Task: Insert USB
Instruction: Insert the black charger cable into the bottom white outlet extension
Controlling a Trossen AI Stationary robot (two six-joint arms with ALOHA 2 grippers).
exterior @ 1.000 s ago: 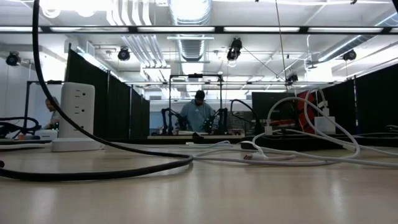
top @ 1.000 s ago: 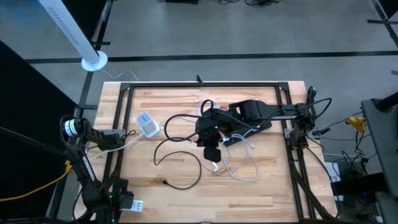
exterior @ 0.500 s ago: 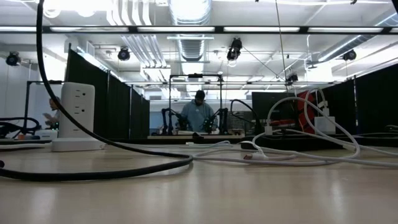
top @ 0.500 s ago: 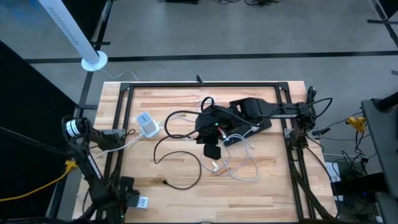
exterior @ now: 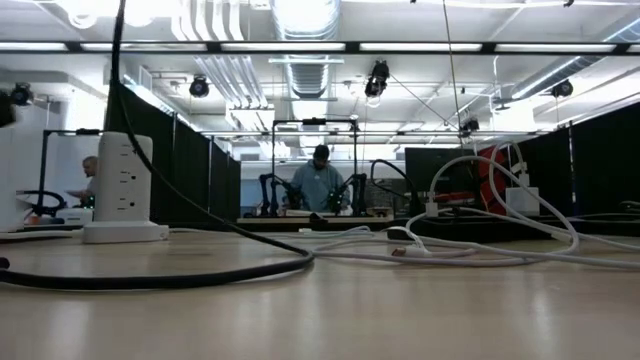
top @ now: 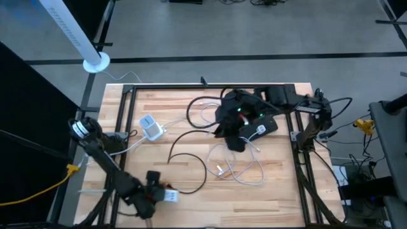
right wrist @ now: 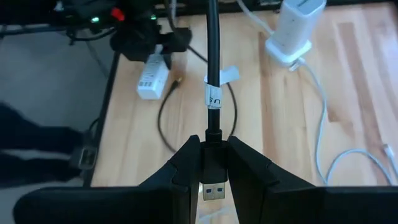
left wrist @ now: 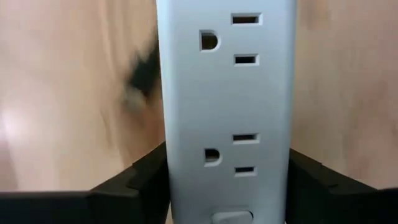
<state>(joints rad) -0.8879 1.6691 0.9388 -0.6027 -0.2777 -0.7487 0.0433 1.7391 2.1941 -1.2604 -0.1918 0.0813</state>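
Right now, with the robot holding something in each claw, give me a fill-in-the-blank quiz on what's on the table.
The left claw grips a white plastic power strip showing ___ outlets in the left wrist view.
The right claw holds a black USB cable bearing a ___ paper tag.
The white upright charging tower stands on the ___ table.
Missing: two; white; wooden.
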